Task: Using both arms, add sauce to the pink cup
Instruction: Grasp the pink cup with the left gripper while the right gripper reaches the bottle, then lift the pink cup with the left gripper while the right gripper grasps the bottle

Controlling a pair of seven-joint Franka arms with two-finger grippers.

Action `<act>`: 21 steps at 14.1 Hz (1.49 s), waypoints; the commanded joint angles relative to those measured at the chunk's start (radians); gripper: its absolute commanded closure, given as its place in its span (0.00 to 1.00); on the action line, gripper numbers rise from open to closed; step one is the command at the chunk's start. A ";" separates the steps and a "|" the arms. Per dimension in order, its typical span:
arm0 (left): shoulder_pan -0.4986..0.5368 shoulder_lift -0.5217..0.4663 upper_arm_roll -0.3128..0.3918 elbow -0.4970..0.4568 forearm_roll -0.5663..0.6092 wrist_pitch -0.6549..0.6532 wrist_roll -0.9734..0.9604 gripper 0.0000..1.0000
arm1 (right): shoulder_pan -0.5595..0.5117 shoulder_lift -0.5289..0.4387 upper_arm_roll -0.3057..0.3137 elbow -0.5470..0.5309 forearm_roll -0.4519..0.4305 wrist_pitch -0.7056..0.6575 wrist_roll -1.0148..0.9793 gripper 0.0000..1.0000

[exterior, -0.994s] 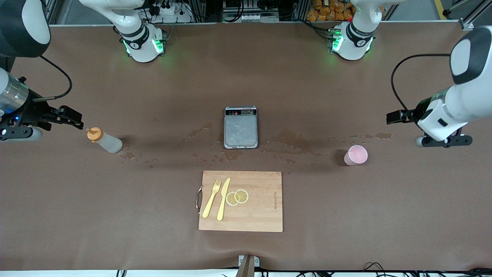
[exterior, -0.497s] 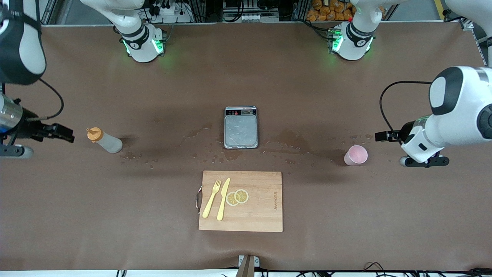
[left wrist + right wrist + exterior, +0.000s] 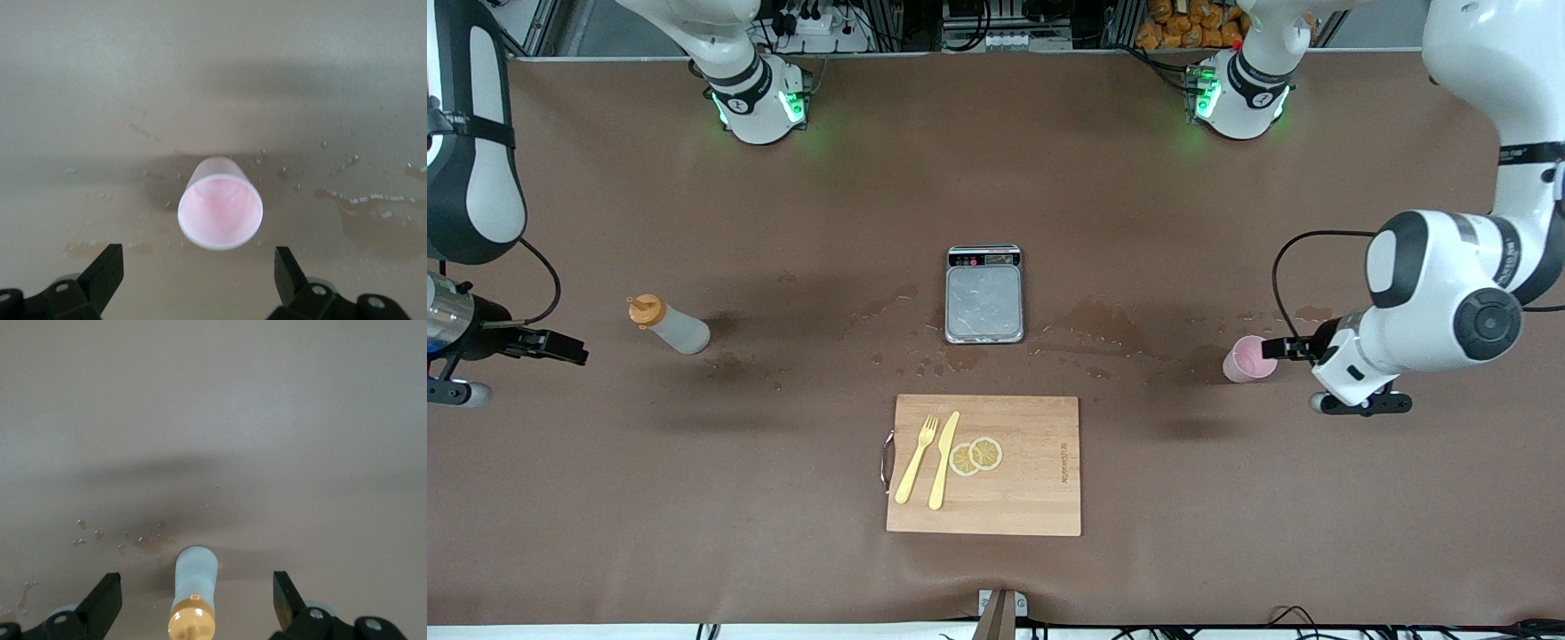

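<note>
The left arm (image 3: 1440, 302) extends from its base down along the left arm's end of the surface, elbow bent, wrist turned down toward the surface. The left end effector (image 3: 199, 280) points nearly straight down, fingers spread wide with nothing between them. The right arm (image 3: 467, 178) mirrors this pose at the right arm's end of the surface. The right end effector (image 3: 197, 603) also points straight down, fingers (image 3: 100, 603) fully apart and gripping nothing.
</note>
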 commanded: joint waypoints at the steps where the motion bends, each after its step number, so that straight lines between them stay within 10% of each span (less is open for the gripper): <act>1: 0.000 -0.015 -0.003 -0.073 0.020 0.085 -0.012 0.00 | -0.058 0.041 0.016 0.019 0.002 0.019 0.003 0.00; 21: 0.060 0.025 -0.032 -0.157 0.095 0.185 0.003 0.00 | -0.277 0.236 0.016 0.069 0.439 -0.240 0.451 0.00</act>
